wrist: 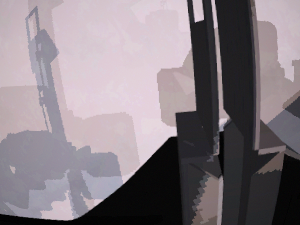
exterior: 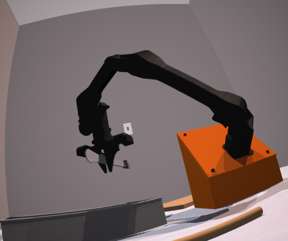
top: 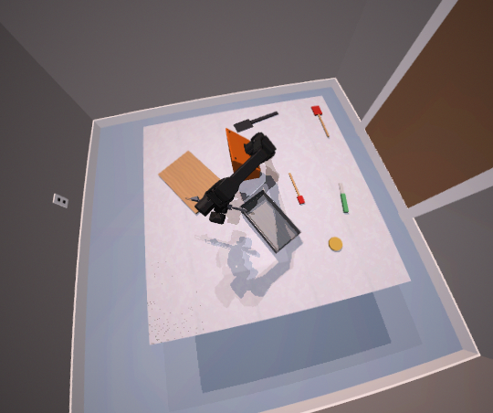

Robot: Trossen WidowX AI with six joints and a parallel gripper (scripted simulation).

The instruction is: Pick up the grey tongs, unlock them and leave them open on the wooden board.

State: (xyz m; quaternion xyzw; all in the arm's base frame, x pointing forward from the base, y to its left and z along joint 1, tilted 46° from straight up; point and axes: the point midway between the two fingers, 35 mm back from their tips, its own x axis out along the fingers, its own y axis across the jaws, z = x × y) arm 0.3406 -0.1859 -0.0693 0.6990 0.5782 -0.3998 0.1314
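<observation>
The grey tongs (exterior: pixel 120 162) (top: pixel 194 199) are in the air, well above the table. In the exterior view, their toothed head is left of the fingers and their ringed hinge end is right and a little lower. The arms look close together; whether the lock is engaged cannot be told. My gripper (exterior: pixel 108 171) points down and is shut on the tongs, near their middle. Its fingertips are hidden in the top view. The wooden board (top: pixel 186 174) (exterior: pixel 179 205) lies flat, with one end of the tongs over its edge in the top view. The roasting tin (top: pixel 288 243) (exterior: pixel 63 224) lies open side up beside it.
The orange base block (top: pixel 238 153) (exterior: pixel 239 181) stands behind the board and tin. A black spatula (top: pixel 244 124), two red-headed tools (top: pixel 317 111) (top: pixel 300 199), a green-handled tool (top: pixel 344 203) and a yellow disc (top: pixel 335 244) lie on the table.
</observation>
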